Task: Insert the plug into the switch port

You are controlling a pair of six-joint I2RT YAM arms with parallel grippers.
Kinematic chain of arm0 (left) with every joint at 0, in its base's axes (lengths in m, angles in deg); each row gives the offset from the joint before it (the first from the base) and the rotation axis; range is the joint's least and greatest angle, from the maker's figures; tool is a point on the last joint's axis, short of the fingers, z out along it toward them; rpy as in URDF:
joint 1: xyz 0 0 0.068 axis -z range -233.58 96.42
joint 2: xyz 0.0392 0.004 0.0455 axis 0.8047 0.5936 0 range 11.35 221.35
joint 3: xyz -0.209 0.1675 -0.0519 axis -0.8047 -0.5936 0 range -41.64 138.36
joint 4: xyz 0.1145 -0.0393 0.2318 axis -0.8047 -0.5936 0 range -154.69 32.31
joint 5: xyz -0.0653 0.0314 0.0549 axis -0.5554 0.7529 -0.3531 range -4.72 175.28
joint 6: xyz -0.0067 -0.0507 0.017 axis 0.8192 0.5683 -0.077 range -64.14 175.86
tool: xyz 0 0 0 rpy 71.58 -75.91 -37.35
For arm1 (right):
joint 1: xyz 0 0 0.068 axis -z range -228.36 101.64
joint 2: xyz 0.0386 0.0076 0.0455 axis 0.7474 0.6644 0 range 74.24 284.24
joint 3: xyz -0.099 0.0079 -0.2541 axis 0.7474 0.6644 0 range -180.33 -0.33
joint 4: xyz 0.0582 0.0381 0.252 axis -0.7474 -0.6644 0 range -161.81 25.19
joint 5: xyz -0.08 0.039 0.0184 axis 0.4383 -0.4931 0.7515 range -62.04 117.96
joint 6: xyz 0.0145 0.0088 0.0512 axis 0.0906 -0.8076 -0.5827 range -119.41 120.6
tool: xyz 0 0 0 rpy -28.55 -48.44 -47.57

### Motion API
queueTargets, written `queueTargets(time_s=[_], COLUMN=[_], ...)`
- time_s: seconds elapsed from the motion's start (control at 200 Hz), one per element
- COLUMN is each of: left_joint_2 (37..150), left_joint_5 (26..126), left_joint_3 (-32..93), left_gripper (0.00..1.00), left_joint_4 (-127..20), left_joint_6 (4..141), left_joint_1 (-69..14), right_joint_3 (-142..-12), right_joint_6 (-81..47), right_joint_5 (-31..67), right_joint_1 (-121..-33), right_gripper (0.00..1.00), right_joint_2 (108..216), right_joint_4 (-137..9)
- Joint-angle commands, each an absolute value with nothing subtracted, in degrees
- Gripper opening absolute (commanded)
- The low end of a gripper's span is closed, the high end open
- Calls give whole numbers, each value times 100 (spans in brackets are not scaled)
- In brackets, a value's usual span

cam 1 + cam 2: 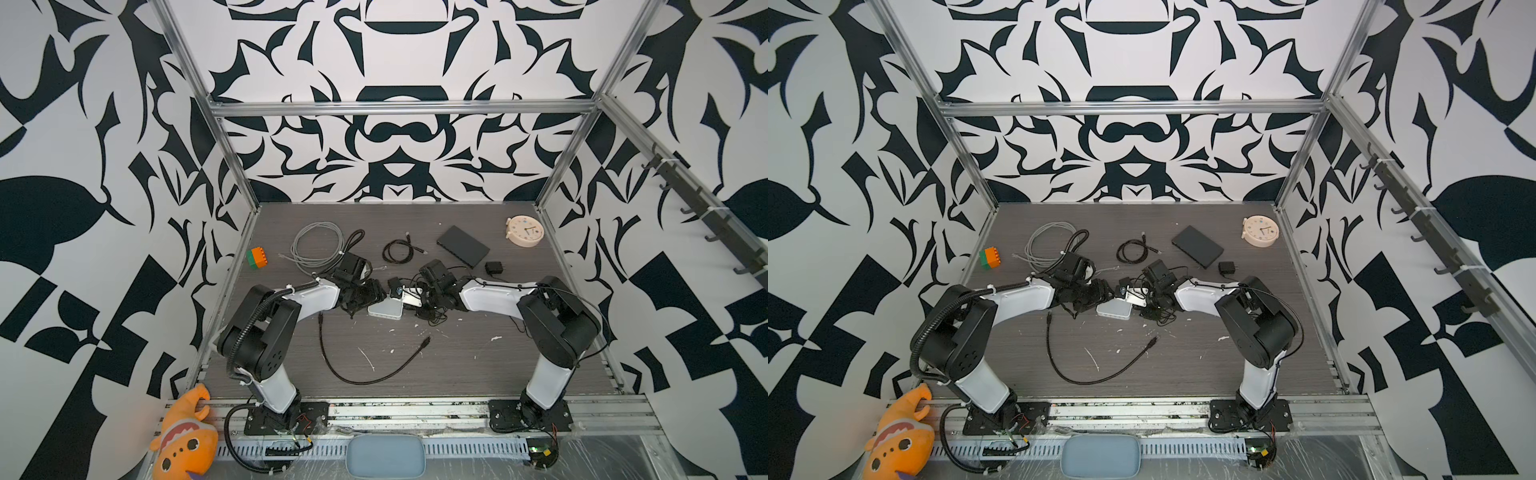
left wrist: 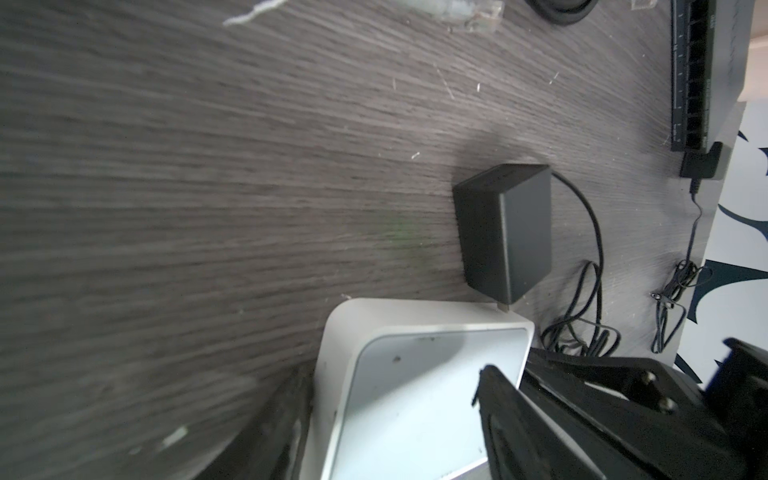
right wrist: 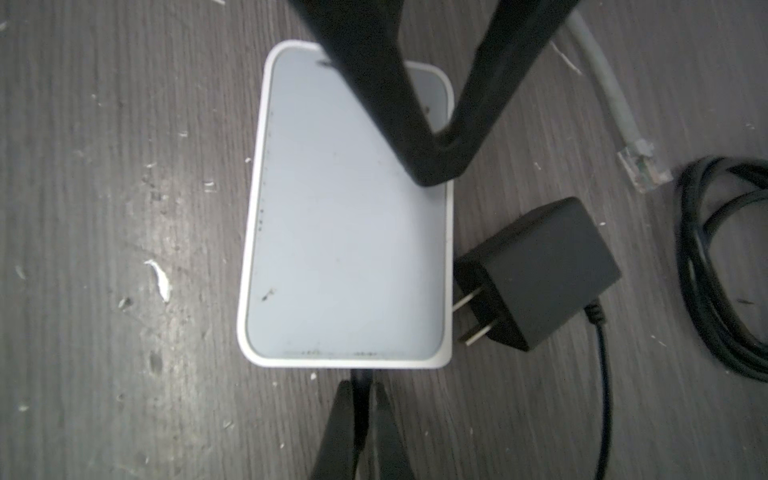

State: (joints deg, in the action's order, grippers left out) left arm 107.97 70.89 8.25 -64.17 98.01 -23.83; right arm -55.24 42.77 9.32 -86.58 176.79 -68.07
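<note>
Right fingers [image 3: 338, 432] pinch plug [image 3: 360, 380] at switch [image 3: 345, 228] edge; left fingers [image 3: 374, 83] over it, grip unclear. Misaligned push could skid switch.

no text can be read anywhere. the clock [image 1: 525, 231] face has marks too small to make out, and the tiny print along the black switch [image 2: 692, 75] and on the white switch [image 3: 349, 216] is blurred.
</note>
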Motion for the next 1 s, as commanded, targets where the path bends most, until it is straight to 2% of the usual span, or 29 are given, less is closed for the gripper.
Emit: queueTargets(time_s=[0.0, 0.995], left_joint_2=[11005, 11224], left_joint_5=[6292, 5812], left_joint_3=[857, 1047], left_gripper=[66, 65], left_joint_4=[-6333, -6370], left_joint_6=[9843, 9679], left_joint_1=[-2210, -1932], right_joint_3=[-5902, -6267], right_joint_6=[4214, 4072], right_joint_5=[199, -73], right_joint_1=[-8809, -8914], right_gripper=[0, 0], right_joint_2=[17475, 17856], right_joint_4=[-6103, -5593])
